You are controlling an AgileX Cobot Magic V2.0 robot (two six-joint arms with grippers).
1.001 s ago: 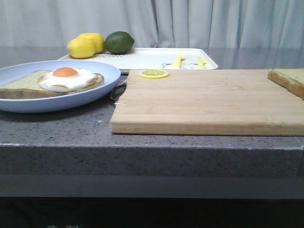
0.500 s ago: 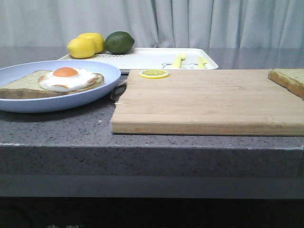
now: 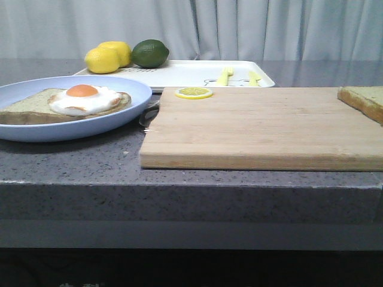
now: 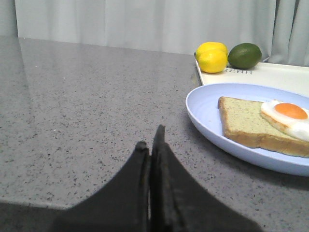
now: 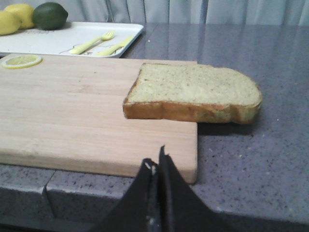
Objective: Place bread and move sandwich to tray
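The bread (image 3: 364, 98) lies flat on the far right corner of the wooden cutting board (image 3: 251, 125). In the right wrist view, the bread (image 5: 193, 89) overhangs the board's edge above the counter. My right gripper (image 5: 154, 155) is shut and empty, low in front of the board and short of the slice. The sandwich (image 3: 36, 107) is a single slice topped with a fried egg, on the pale blue plate (image 3: 134, 89) at the left. My left gripper (image 4: 150, 136) is shut and empty over the bare counter beside the plate (image 4: 205, 104). The white tray (image 3: 185, 73) sits behind the board.
Two lemons (image 3: 108, 57) and a lime (image 3: 149, 52) rest on the tray's left end. A yellow fork (image 3: 224, 76) and knife (image 3: 254, 77) lie near its right end. A lemon slice (image 3: 193, 92) sits on the board's back left corner. A grey curtain hangs behind.
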